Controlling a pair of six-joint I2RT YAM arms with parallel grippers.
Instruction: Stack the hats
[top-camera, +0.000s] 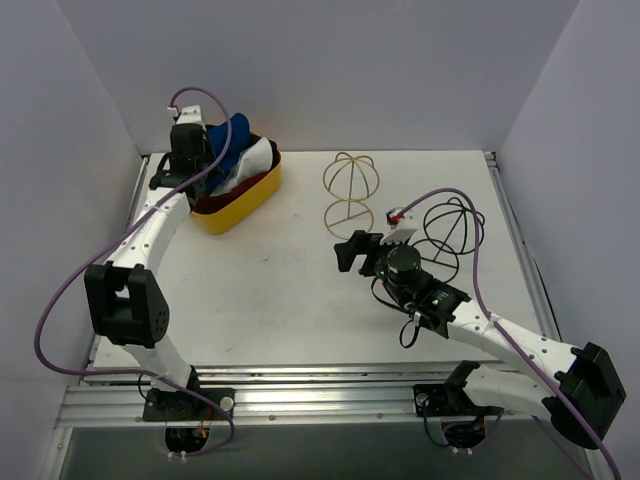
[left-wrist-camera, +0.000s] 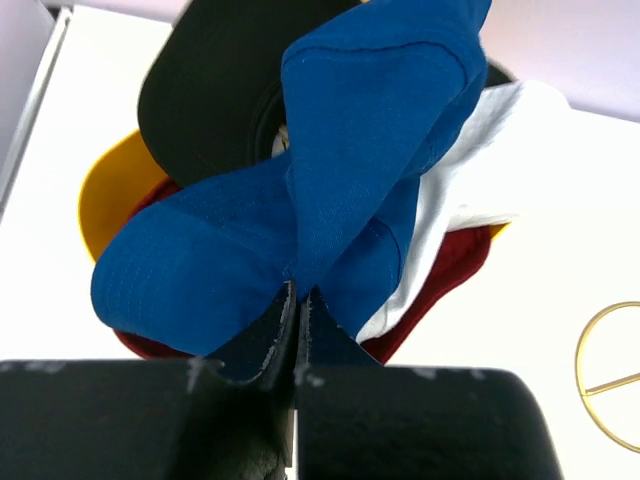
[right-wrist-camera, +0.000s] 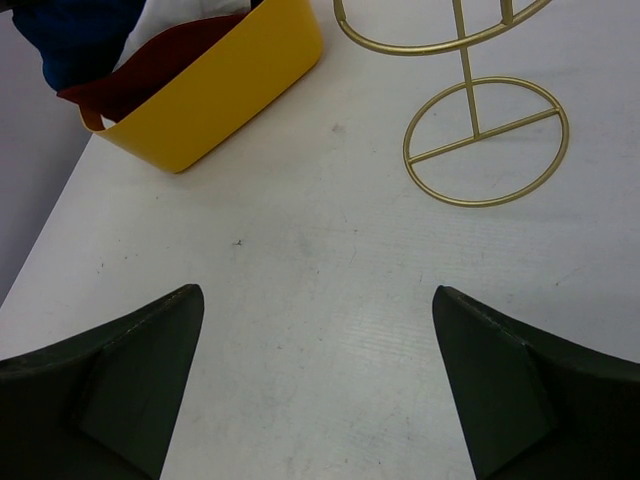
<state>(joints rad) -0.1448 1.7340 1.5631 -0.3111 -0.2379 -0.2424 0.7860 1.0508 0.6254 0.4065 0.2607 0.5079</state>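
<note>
The hats lie piled in a yellow basket (top-camera: 245, 205) at the back left. On top is a blue bucket hat (left-wrist-camera: 340, 150), crumpled, with a fold of its fabric pinched between the jaws of my left gripper (left-wrist-camera: 300, 292), which is shut on it. Under it show a black cap (left-wrist-camera: 210, 90), a white hat (left-wrist-camera: 480, 160) and a maroon hat (left-wrist-camera: 450, 270). In the top view my left gripper (top-camera: 195, 165) hangs over the basket's left end. My right gripper (right-wrist-camera: 315, 330) stands open above bare table at mid-table, holding nothing.
A gold wire dome frame (top-camera: 350, 185) stands right of the basket, its ring base (right-wrist-camera: 487, 140) ahead of my right gripper. A black wire frame (top-camera: 450, 225) stands further right. Walls close in the table (top-camera: 280, 290) at the left, back and right.
</note>
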